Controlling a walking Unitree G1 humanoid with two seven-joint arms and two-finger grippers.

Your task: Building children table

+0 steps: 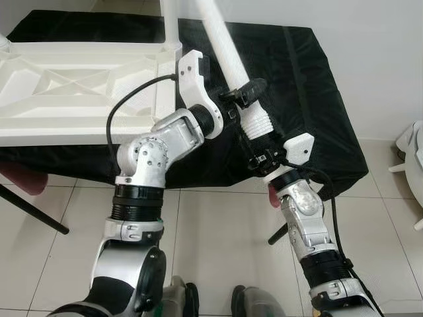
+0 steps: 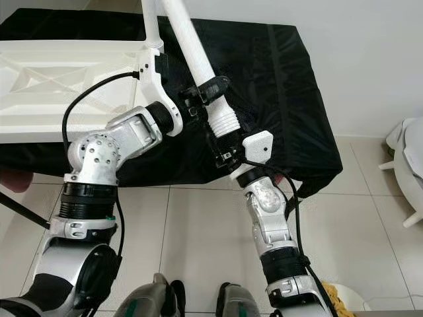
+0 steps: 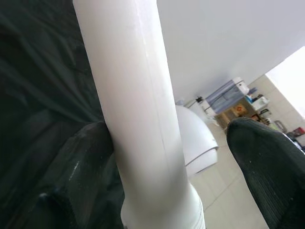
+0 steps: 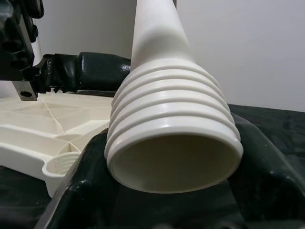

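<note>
Left eye view first: white table leg (image 1: 228, 56) held slantwise above the black-draped desk (image 1: 310, 99), threaded end pointing down toward the robot, plain shaft running up and away out of frame. Left gripper (image 1: 246, 92) clamped across the smooth shaft just above the ribbed section, black fingers pinching the tube from both sides. Right gripper (image 1: 263, 160) lower down, at the very mouth of the threaded end (image 1: 258, 125), cradling it between spread fingers (looks snug, both fingers against the ribs).

Left wrist view: shaft (image 3: 138, 109) crossing close, one black finger (image 3: 81, 162) pressed against its side, the other finger (image 3: 269, 162) standing apart from the tube. Ribbed collar just visible at the tube's lower end, white wall and tiled floor beyond.

Right wrist view: looking straight into the hollow threaded mouth (image 4: 174, 162), five or so raised rings around it, black fingers (image 4: 86, 191) hugging it on either side. Left gripper's black finger (image 4: 95, 69) visible behind, wrapped on the shaft.

Upturned white tabletop (image 1: 79, 86) lying underside-up on the desk, ribbed bracing showing, a round socket (image 4: 64, 164) at its near corner. Another white leg (image 1: 170, 20) already standing upright from the tabletop's far corner. Pale tiled floor (image 1: 211, 231) below, dark red chair seat (image 1: 26, 179) peeking out under the desk's left edge.
</note>
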